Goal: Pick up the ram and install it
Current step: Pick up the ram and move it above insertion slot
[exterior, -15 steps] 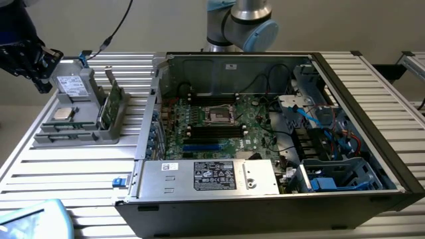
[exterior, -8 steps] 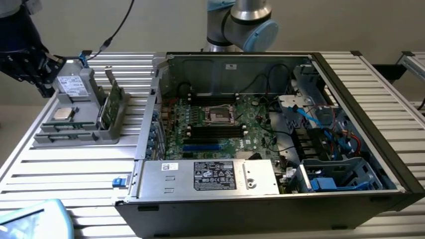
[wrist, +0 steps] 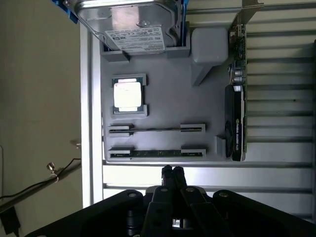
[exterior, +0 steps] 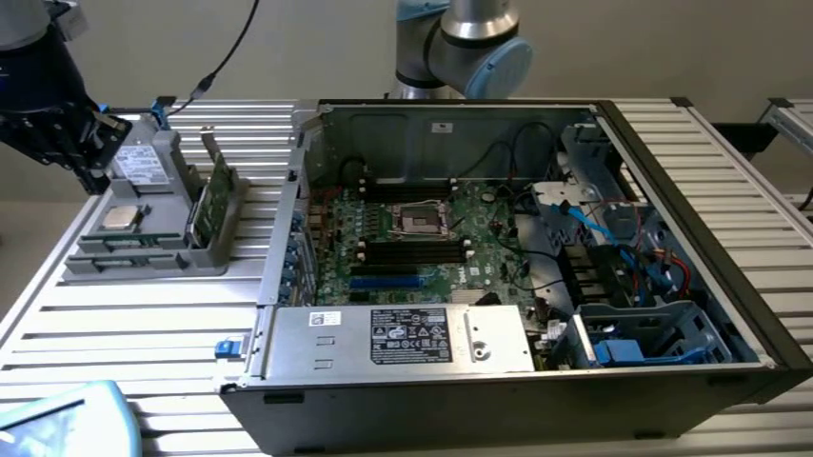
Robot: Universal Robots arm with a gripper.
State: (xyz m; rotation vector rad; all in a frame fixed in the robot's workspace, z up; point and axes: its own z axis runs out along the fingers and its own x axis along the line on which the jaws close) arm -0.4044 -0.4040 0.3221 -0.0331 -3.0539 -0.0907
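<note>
Station inspected from the exterior view's left to its right.

1. The black articulated gripper (exterior: 87, 157) hangs above the outer edge of the ribbed silver metal table (exterior: 152, 324). In the wrist view its fingertips (wrist: 168, 173) are pressed together with nothing between them. They sit over the table slats just outside the tray and touch no part.
2. The grey plastic parts tray (wrist: 168, 89) holds the ram (wrist: 157, 153), a long, narrow green circuit-board stick. It stands on edge in the slot nearest the gripper, between two pale end clips.
3. A second thin stick (wrist: 157, 129) stands in the next slot. Beyond it lie a square silver processor chip (wrist: 128, 95) and a silver hard drive (wrist: 133, 24).
4. A green-and-black graphics card (wrist: 236, 113) stands upright along the tray's side.
5. The open black computer case (exterior: 711, 381) lies just beside the tray, its green motherboard (exterior: 432, 238) exposed.
</note>
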